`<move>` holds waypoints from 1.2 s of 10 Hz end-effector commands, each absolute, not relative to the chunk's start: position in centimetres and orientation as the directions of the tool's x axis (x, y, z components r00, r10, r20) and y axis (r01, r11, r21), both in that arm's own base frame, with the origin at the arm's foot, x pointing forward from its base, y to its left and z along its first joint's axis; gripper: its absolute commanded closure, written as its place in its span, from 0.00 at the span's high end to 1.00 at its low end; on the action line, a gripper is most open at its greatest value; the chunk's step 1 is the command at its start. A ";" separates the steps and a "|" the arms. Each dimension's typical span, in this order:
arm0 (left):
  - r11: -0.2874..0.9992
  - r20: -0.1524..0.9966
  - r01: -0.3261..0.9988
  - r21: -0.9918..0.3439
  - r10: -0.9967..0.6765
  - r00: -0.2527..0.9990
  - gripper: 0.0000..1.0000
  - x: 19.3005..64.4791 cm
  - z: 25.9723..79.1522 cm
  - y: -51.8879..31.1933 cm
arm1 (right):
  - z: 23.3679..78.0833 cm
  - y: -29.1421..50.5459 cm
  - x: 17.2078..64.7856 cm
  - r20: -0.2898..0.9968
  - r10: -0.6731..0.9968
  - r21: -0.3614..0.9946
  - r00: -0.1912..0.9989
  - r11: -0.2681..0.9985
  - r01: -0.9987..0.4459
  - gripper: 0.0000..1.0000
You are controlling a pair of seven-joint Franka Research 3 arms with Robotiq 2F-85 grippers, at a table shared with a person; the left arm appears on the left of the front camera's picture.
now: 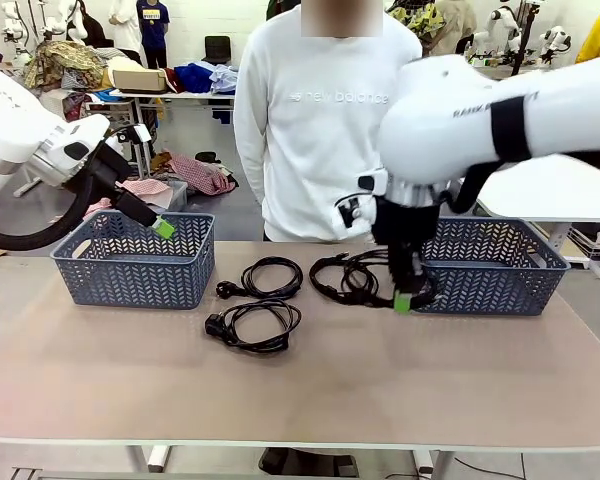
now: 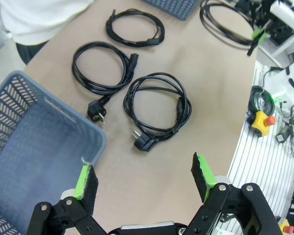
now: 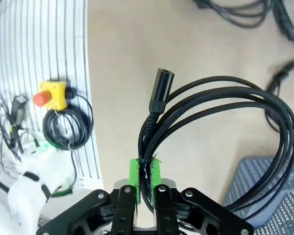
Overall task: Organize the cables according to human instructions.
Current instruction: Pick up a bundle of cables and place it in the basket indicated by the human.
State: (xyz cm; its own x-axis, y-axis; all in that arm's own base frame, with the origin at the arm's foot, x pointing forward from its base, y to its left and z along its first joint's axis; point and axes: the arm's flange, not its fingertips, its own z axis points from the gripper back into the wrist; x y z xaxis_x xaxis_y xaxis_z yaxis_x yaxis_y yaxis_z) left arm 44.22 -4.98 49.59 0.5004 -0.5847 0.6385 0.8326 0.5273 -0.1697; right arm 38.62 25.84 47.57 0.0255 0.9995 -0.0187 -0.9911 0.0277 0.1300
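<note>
4 coiled black cables [image 2: 181,106], 2 blue-grey plastic baskets [image 1: 130,285], 1 person [image 1: 320,130] in white, 1 table [image 1: 380,385]

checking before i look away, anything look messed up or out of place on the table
Nothing stands out. The left basket and right basket sit upright, three cables lie coiled on the table between them, and the right gripper is shut on the fourth cable beside the right basket.
</note>
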 end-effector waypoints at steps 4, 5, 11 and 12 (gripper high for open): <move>0.512 0.657 0.840 -0.178 -0.574 0.489 1.00 44.2 49.6 -5.0 | 52.3 17.6 44.4 -0.024 0.999 0.031 0.043 0.044 -0.999 0.00; 0.512 0.657 0.840 -0.178 -0.574 0.489 1.00 44.2 49.6 -5.0 | 53.0 15.8 45.8 -0.036 0.998 0.023 0.044 0.045 -0.999 0.00; 0.512 0.657 0.840 -0.178 -0.574 0.489 1.00 44.2 49.6 -5.0 | 52.4 6.9 53.5 -0.039 0.994 -0.009 0.099 0.099 -0.995 0.00; 0.512 0.657 0.840 -0.178 -0.574 0.489 1.00 44.2 49.6 -5.0 | 51.8 6.3 54.3 -0.026 0.995 -0.013 0.100 0.100 -0.995 0.00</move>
